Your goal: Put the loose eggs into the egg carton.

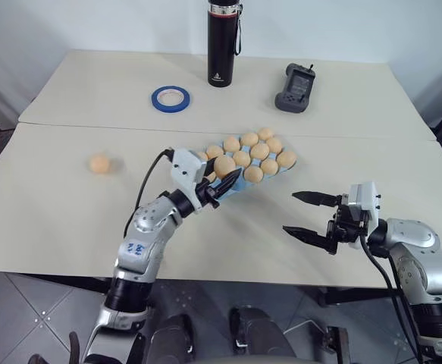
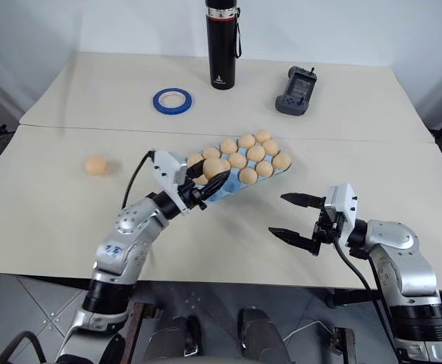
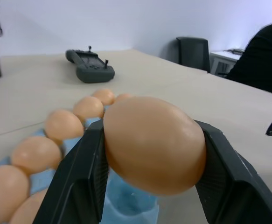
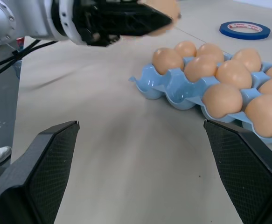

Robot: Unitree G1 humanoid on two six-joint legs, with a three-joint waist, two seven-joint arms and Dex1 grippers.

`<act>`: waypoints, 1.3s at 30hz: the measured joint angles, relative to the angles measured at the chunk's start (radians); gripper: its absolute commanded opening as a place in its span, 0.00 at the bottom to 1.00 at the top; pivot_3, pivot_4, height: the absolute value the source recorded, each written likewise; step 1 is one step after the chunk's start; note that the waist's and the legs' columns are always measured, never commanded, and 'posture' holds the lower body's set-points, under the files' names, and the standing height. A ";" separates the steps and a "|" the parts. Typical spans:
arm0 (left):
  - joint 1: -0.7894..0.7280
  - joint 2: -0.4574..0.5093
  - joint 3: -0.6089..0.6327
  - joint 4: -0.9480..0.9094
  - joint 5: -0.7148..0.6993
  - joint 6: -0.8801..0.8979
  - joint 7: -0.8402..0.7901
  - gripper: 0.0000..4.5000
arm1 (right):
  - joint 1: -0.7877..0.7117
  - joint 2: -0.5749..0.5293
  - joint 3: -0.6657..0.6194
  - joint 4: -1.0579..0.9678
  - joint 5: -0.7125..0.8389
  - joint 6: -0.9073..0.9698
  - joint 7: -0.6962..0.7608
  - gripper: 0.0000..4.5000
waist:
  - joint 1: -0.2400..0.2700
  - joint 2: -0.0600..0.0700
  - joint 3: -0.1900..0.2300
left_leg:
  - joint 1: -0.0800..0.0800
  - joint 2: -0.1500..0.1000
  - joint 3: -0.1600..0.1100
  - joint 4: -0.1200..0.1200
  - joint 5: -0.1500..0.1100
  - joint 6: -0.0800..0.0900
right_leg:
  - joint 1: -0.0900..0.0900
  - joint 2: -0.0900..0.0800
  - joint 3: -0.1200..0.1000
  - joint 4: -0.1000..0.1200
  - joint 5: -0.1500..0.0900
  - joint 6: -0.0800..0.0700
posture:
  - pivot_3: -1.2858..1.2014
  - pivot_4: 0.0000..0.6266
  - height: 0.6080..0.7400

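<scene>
- I'm working on a wide pale table (image 1: 69,227), with plenty of bare surface on my left and along the near side; the near edge runs just under both arms, so I have little margin towards me.
- The egg carton (image 4: 173,91) sits mid-table, slanting away to my right, and most of its cells are filled. The near-left end cups look empty, so as I judge it the job is well along but not done.
- At the far side, the black flask (image 1: 224,42), handheld controller (image 1: 295,88) and blue tape ring (image 1: 170,98) stand well apart from the carton.
- My left gripper (image 1: 219,188) is clamped on one egg (image 3: 154,144), hovering above the carton's near-left end.
- My right gripper (image 1: 311,215) has its fingers spread wide and empty, to the right of the carton over bare table.
- One loose egg (image 1: 99,164) waits alone, far to my left.
</scene>
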 measured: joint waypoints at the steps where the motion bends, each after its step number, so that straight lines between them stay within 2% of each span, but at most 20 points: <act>1: -0.020 -0.010 -0.004 0.043 0.010 -0.021 -0.001 0.48 | 0.000 0.002 0.001 -0.001 0.000 0.000 -0.003 1.00 | 0.000 0.000 0.000 | 0.000 0.000 0.000 0.000 0.000 0.000 | 0.000 0.000 0.000 0.000 0.000 0.000 | 0.52 0.24 1.00; 6: -0.081 -0.035 -0.019 0.188 0.034 -0.112 -0.026 0.48 | 0.016 0.002 0.001 -0.010 0.000 0.000 -0.020 1.00 | -0.001 0.000 0.000 | -0.001 0.000 0.000 0.000 0.000 0.000 | -0.001 0.000 0.000 0.000 0.000 0.000 | 0.52 0.24 1.00; 7: -0.091 -0.037 -0.019 0.205 0.036 -0.121 -0.030 0.63 | 0.023 0.002 0.001 -0.016 0.000 0.000 -0.022 1.00 | -0.001 0.000 0.000 | -0.001 0.000 0.000 -0.001 0.000 0.000 | -0.001 0.000 0.000 0.000 0.000 0.000 | 0.52 0.24 1.00; 12: -0.103 -0.034 -0.021 0.222 0.042 -0.129 -0.058 0.97 | 0.034 0.002 0.000 -0.026 0.000 0.000 -0.033 1.00 | -0.001 0.000 0.000 | -0.001 0.000 0.000 0.000 0.000 -0.001 | -0.001 0.000 0.000 0.000 0.000 0.000 | 0.52 0.24 1.00; 13: -0.103 -0.033 -0.021 0.220 0.042 -0.127 -0.063 0.99 | 0.036 0.002 0.001 -0.029 0.000 0.000 -0.036 1.00 | -0.001 0.000 0.000 | -0.001 0.000 0.000 0.000 0.000 -0.001 | -0.001 0.000 0.000 0.000 0.000 0.000 | 0.52 0.24 1.00; 20: -0.044 -0.011 -0.025 0.150 0.042 -0.098 -0.076 0.99 | 0.039 0.002 0.000 -0.034 0.000 0.000 -0.041 1.00 | -0.002 0.000 0.000 | 0.000 0.000 0.000 -0.001 0.000 -0.001 | -0.001 0.000 0.000 0.000 0.000 0.000 | 0.52 0.24 1.00; 25: 0.056 0.056 0.002 -0.047 0.008 -0.028 -0.085 0.99 | 0.037 0.002 0.001 -0.035 0.001 0.000 -0.039 1.00 | -0.006 0.000 0.000 | 0.000 0.001 0.000 -0.001 0.000 -0.001 | -0.001 0.000 0.000 0.000 0.000 0.000 | 0.52 0.24 1.00; 28: 0.199 0.153 0.074 -0.184 -0.057 0.034 -0.119 0.99 | 0.038 0.000 0.000 -0.034 0.002 0.001 -0.035 1.00 | -0.009 0.001 0.000 | 0.001 0.002 0.000 -0.002 0.000 -0.002 | -0.001 0.000 0.000 0.001 -0.001 -0.002 | 0.52 0.24 1.00; 32: 0.363 0.283 0.178 -0.276 -0.125 0.092 -0.174 0.99 | 0.034 -0.002 0.001 -0.029 0.002 0.001 -0.023 1.00 | -0.007 0.001 0.000 | 0.001 0.001 0.000 -0.002 0.000 -0.002 | -0.001 0.000 -0.001 0.001 -0.001 -0.002 | 0.52 0.24 1.00; 39: 0.555 0.364 0.462 -0.276 -0.194 0.065 -0.194 0.99 | -0.009 0.001 0.011 0.010 0.001 -0.001 0.005 1.00 | -0.007 0.001 0.000 | 0.000 0.001 0.000 -0.002 -0.004 0.002 | -0.001 -0.002 -0.001 -0.001 -0.002 -0.004 | 0.52 0.24 1.00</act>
